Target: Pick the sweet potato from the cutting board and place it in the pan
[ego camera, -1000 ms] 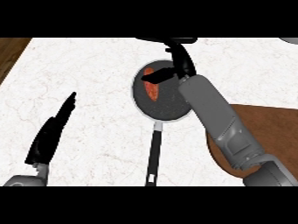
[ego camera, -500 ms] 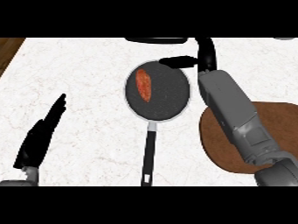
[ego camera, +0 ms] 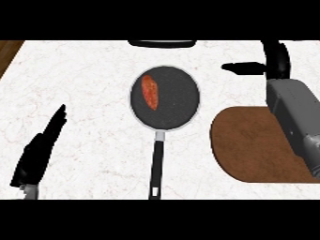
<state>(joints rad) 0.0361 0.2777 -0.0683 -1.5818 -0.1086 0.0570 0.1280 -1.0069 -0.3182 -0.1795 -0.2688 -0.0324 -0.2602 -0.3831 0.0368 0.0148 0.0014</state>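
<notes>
I see the sweet potato (ego camera: 150, 92) lying inside the pan (ego camera: 179, 112), toward its upper-left part, so I judge the placing done and the step in hand to be clearing my right arm away. My right hand (ego camera: 274, 60) is up beyond the pan's right side, well apart from it, fingers straight with the thumb sticking out toward the left, grasping nothing. The cutting board (ego camera: 249, 145) sits bare to the right of the pan, partly under my right forearm. To finish well, I would draw the right arm back along its own side over the board, keeping it off the pan's rim and the pan handle (ego camera: 156, 164) so nothing gets nudged. My left hand (ego camera: 43, 147) rests at the lower left on the counter (ego camera: 72, 75), fingers straight and relaxed, holding nothing, and I would leave it there.
</notes>
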